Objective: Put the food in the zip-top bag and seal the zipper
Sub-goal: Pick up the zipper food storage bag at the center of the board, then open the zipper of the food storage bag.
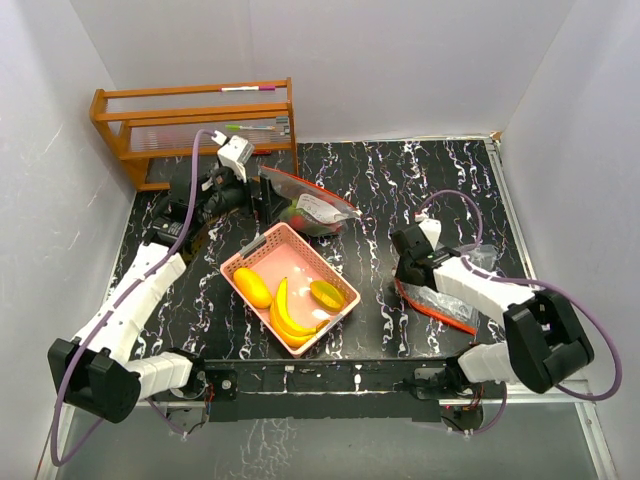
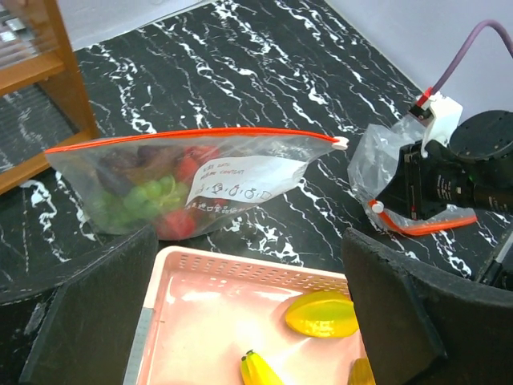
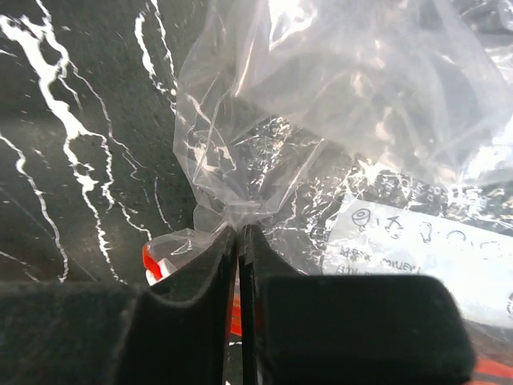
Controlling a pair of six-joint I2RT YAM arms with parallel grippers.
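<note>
The left gripper hung wide open by the far rim of the pink basket, which held the banana bunch and mango-like fruit. At the basket's 12 o'clock lay the filled zip-top bag. At its 3 o'clock the right gripper pinched the empty zip-top bag.

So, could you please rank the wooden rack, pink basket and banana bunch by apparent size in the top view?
Largest to smallest:
1. wooden rack
2. pink basket
3. banana bunch
The rack looks largest despite sitting farthest away.

Bright even light, perhaps slight close-up blur
</note>
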